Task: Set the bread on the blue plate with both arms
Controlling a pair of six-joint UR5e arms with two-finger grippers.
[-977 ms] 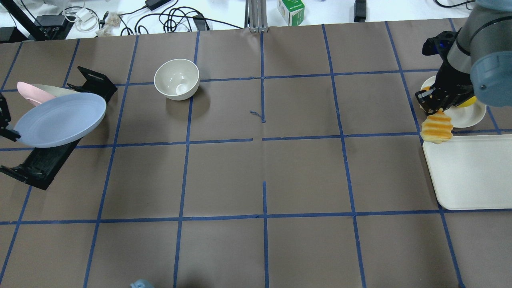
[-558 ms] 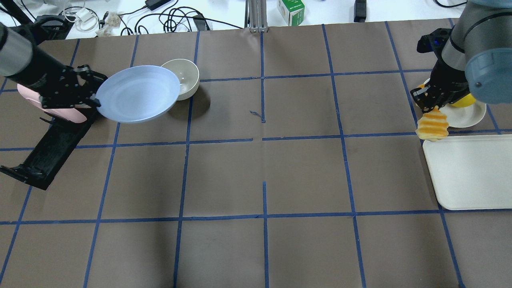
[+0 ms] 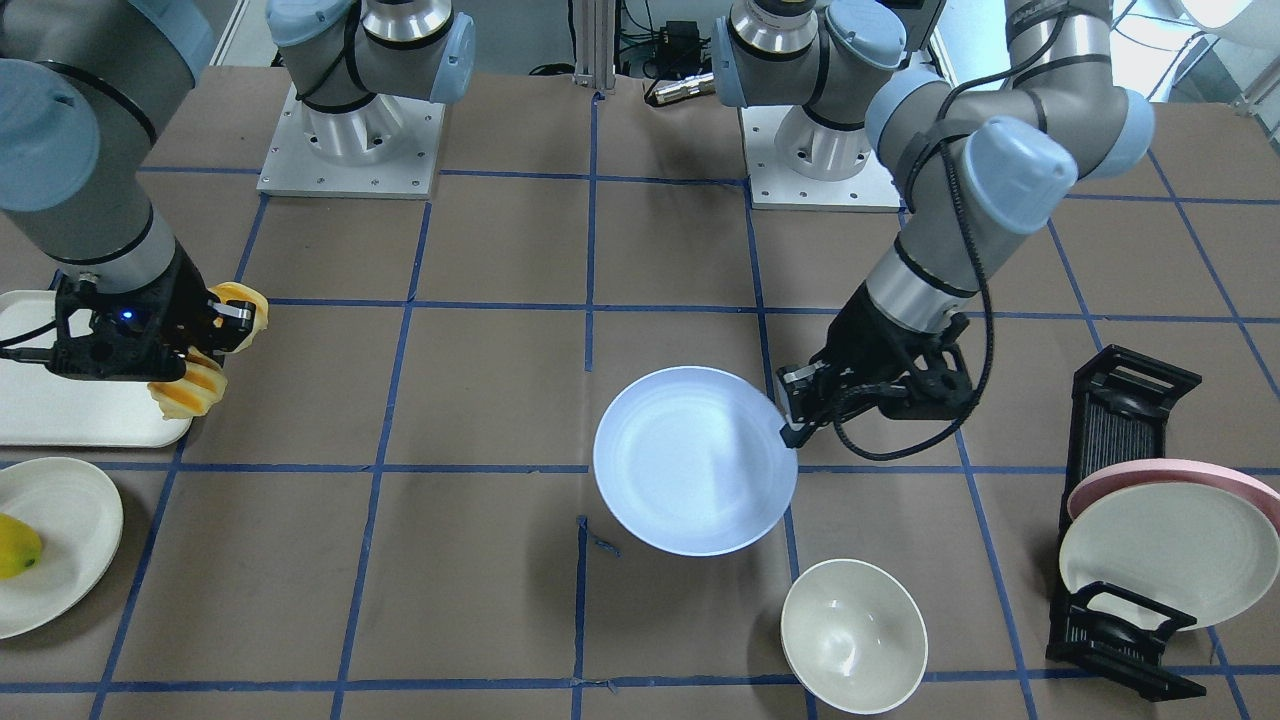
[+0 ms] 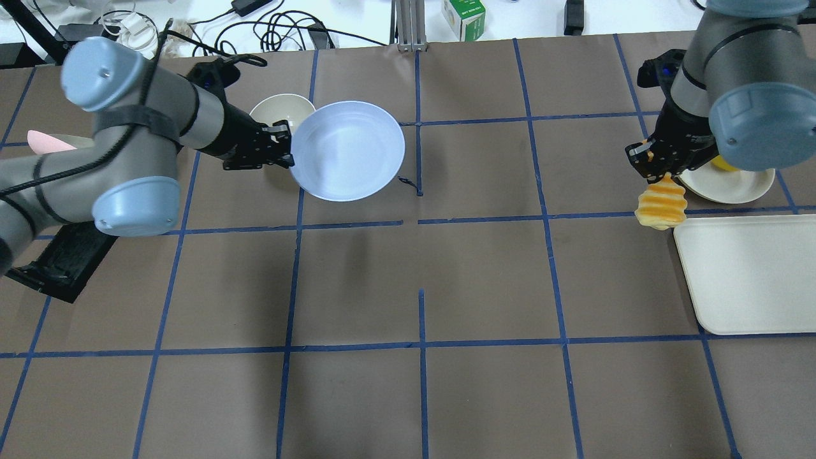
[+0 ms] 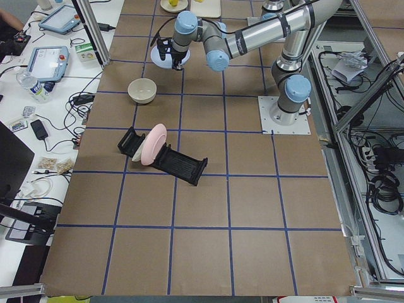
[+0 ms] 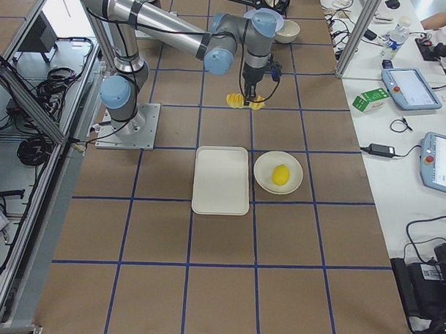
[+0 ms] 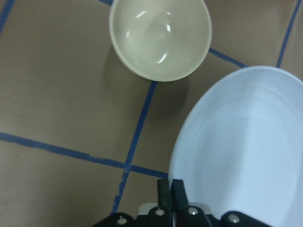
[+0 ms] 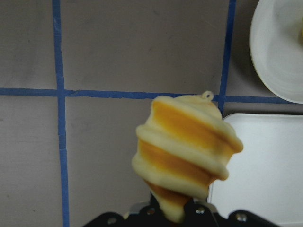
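Pale blue-lavender and matte, the blue plate [image 4: 347,151] is held off the tabletop near the middle of the table, on our left arm's side of the centre tape line. We see the left gripper [image 4: 288,148] clamped on its rim at the edge nearest that arm. Our left wrist view shows the two fingers [image 7: 163,193] pressed close together over the rim. The plate sits roughly level, face up. Just beside it a cream bowl [image 4: 277,107] stands on the brown paper table [image 4: 484,280] with its blue tape grid; in the overhead view the plate and gripper partly hide the bowl. Well apart, at the far end, the right gripper [image 4: 658,171] pinches the bread [image 4: 661,203] around its middle. The loaf sticks out on both sides of the fingers, showing its golden-orange ridges and pale sides. It hangs in the air above the table, close to the corner of a white tray [image 4: 752,280]. Beyond the tray a small cream plate [image 4: 733,185] carries a yellow fruit [image 3: 15,547]. On our left side a black rack [image 3: 1125,415] holds a pink plate [image 3: 1170,470] and a second cream plate [image 3: 1160,550] on edge.
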